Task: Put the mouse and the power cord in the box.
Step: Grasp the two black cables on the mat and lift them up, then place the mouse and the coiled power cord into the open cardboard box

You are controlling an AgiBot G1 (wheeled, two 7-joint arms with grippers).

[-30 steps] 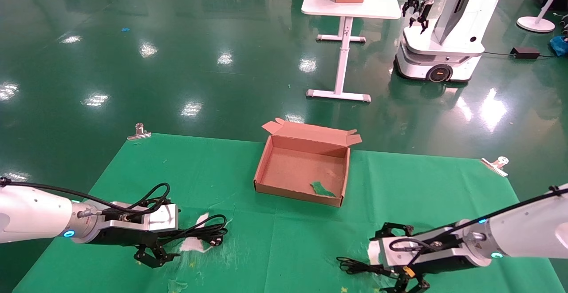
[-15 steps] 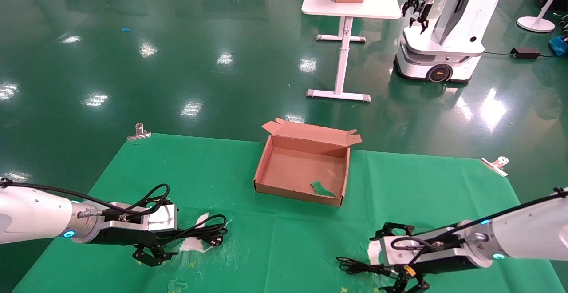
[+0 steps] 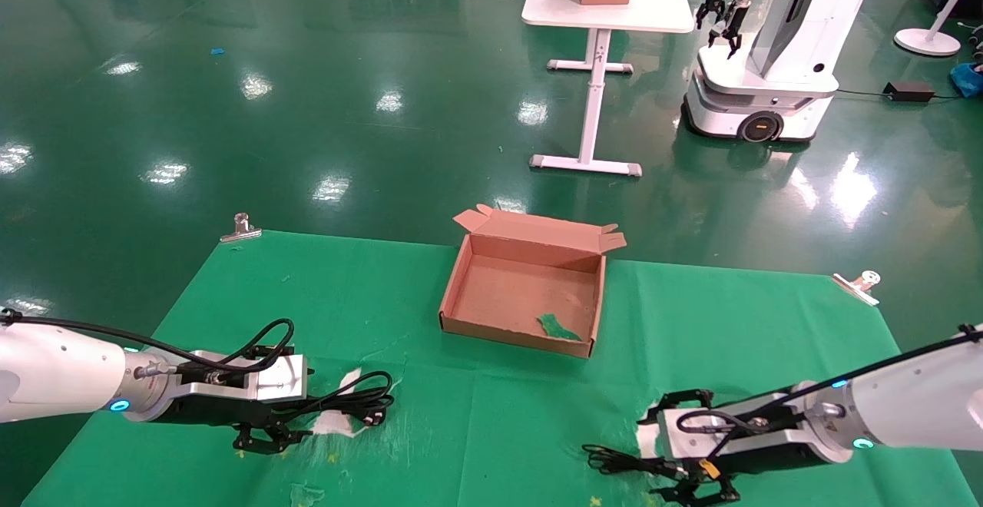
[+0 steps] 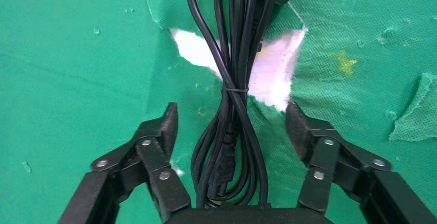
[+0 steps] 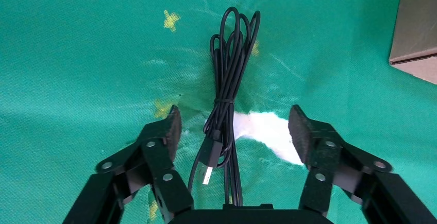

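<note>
Black and thick, the power cord (image 4: pixel 229 85) lies in long loops bound by a thin tie, its pronged plug at the far end, on the green cloth (image 3: pixel 476 422) over a white tear near the table's front-left. The left gripper (image 4: pixel 230 131) is low over it, jaws spread wide on either side of the bundle, touching nothing; the left arm reaches in flat from the left edge. At the front-right, a thinner black bundled cable (image 5: pixel 227 95) with a USB plug lies between the parted fingers of the right gripper (image 5: pixel 232 128), also released, that arm stretched in low from the right. The mouse body itself cannot be made out; only this cable (image 3: pixel 614 461) shows, partly hidden under the gripper in the head view. Farther back, at the table's middle, the box (image 3: pixel 461 276) sits open, brown cardboard, flap lid hinged up at its far side, a green scrap (image 3: pixel 557 328) inside. Beyond stand a white table (image 3: pixel 607 8) and another robot (image 3: pixel 768 54).
</note>
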